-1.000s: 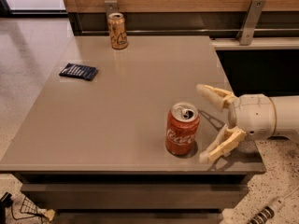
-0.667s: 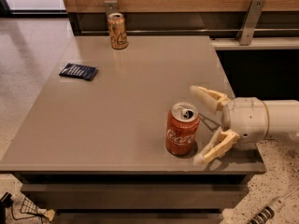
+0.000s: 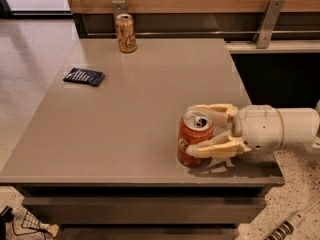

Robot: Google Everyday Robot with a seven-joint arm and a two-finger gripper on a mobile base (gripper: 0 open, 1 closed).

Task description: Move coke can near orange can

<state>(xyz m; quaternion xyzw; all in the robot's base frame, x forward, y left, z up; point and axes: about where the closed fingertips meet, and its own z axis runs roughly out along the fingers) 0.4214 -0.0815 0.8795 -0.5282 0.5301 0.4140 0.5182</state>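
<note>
Standing upright close to the front right corner of the grey tabletop [image 3: 140,99], the coke can [image 3: 188,145] is the nearest of the task's things. The robot's pale hand [image 3: 196,130] reaches in from the right at can height. Its two fingers [image 3: 217,147] lie one on the near side and one on the far side of the can. They are still closing around the middle of the wall, so the hand is not yet gripping the can, while its base rests on the tabletop.

A thin aluminium can like this is probably light and smooth, and its wall would dent under a hard squeeze. The silver top shows a dark opening, so it may hold liquid that could slosh or spill if the can tilts. Holding it across the middle of the body, on opposite sides with moderate force, seems safer than pinching the rim. Carrying it upright also seems wise. With too high a grip, the can might swing or slip when lifted.

Further back on the left lies a flat dark blue packet [image 3: 84,76], well apart from both cans and to the left of a straight line between them. At the far edge, left of centre, stands the orange can [image 3: 126,33], upright and well apart from the coke can. Bare tabletop beside it leaves room to set the coke can down without a knock.
</note>
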